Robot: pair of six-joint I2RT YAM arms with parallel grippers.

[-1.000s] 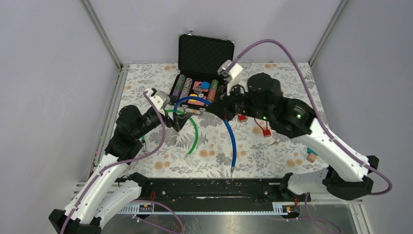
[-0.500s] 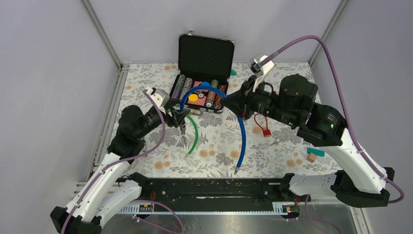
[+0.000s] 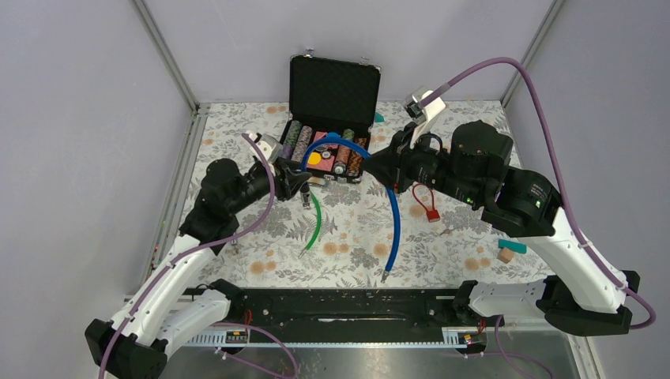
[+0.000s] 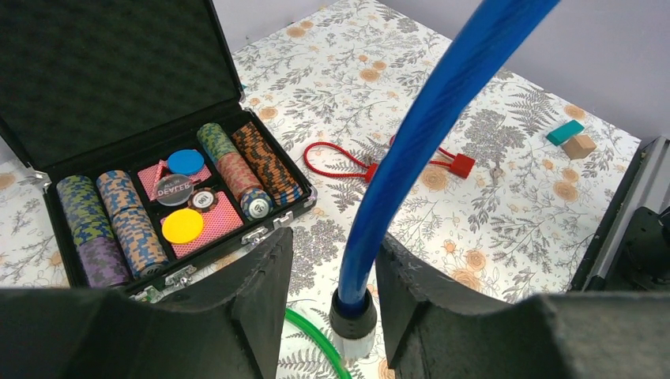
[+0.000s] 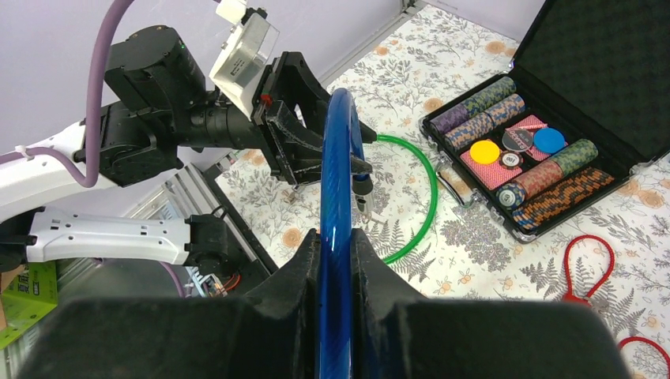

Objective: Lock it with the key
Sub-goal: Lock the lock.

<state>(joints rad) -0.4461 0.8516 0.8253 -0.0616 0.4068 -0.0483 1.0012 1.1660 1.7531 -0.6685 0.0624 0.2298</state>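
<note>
A blue cable lock [image 3: 393, 221] arches over the mat. My right gripper [image 3: 381, 169] is shut on the cable's middle, and in the right wrist view both pads press the blue cable [image 5: 336, 174] at the gripper [image 5: 336, 235]. One end of the cable hangs free near the front of the mat. My left gripper [image 4: 333, 246] straddles the other end, a black collar with a silver tip [image 4: 352, 310]. Its jaws are partly open, with a gap showing on the left side. In the top view the left gripper [image 3: 304, 186] sits just in front of the case. I cannot make out a key.
An open black case [image 3: 332, 83] of poker chips stands at the back centre. A green cable [image 3: 318, 217] lies on the mat under the left gripper. Red cable padlocks [image 3: 427, 207] lie right of centre. Small blocks [image 3: 510, 251] sit near the right edge.
The right arm lifted and carried the blue cable rightward, then held still. The left gripper moved up to the cable's collared end and its jaws narrowed around it.
</note>
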